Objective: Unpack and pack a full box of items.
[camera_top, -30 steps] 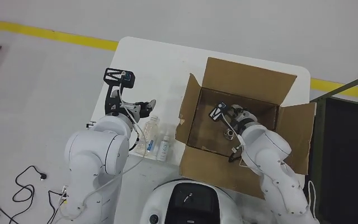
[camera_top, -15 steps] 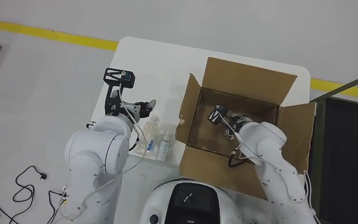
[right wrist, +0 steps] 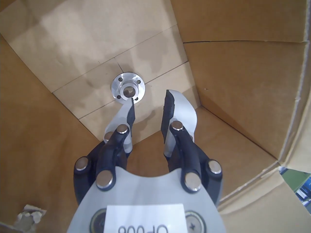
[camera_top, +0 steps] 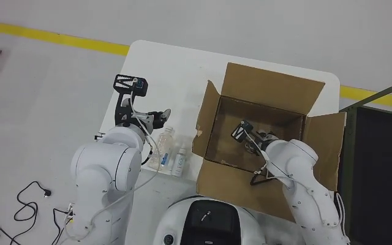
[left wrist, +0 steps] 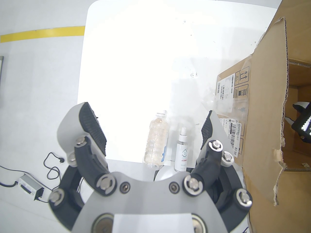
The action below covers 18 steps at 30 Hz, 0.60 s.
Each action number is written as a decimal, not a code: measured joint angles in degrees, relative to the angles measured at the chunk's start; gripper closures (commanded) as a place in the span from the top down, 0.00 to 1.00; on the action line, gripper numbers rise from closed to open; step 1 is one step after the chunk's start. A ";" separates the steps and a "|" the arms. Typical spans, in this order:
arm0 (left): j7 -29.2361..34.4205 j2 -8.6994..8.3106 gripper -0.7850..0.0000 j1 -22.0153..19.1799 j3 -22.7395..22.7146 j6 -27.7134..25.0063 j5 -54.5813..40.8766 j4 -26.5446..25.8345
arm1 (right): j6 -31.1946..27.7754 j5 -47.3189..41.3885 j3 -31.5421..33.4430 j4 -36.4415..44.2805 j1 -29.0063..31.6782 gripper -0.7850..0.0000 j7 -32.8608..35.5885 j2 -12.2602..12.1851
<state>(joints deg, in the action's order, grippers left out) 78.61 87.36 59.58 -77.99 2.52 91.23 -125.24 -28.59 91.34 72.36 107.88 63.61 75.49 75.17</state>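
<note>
Update from the remote desk. Left gripper (left wrist: 147, 112) hasn't budged in the last second. It's parked above the table (camera_top: 171, 67) with its fingers spread wide and nothing in them. The water bottle (left wrist: 156, 141) and spray bottle (left wrist: 182, 155) sit side by side on the table, just off the box (camera_top: 269, 86) at its 8 o'clock, so I'd call those two unpacked.

The action is on the right. In the top view the right gripper (right wrist: 150, 98) has slid toward 6 o'clock inside the box, and it now hangs over the metal flange (right wrist: 128, 90) lying flat on the box floor. Its fingers are partly apart and empty, with one tip lined up over the flange's rim. My guess is the grab comes next.
</note>
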 measured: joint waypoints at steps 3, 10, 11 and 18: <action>0.00 0.00 1.00 0.00 0.00 0.00 0.00 0.00 | -0.12 -0.43 -0.15 -0.82 -0.11 0.35 -0.33 -0.05; 0.00 0.00 1.00 0.00 0.00 0.00 0.00 0.00 | 0.15 -1.76 -0.52 -2.13 -0.06 0.35 -0.30 -0.14; 0.00 0.00 1.00 0.00 0.00 0.00 0.00 0.00 | 0.21 -1.99 -0.57 -2.48 -0.07 0.35 -0.41 -0.15; 0.00 0.00 1.00 0.00 0.00 0.00 0.00 0.00 | 0.80 -2.65 -0.56 -4.40 -0.07 0.34 -1.24 -0.32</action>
<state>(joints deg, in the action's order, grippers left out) 78.61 87.36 59.58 -77.99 2.52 91.23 -125.24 -27.78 88.68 71.80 103.48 63.54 74.25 74.85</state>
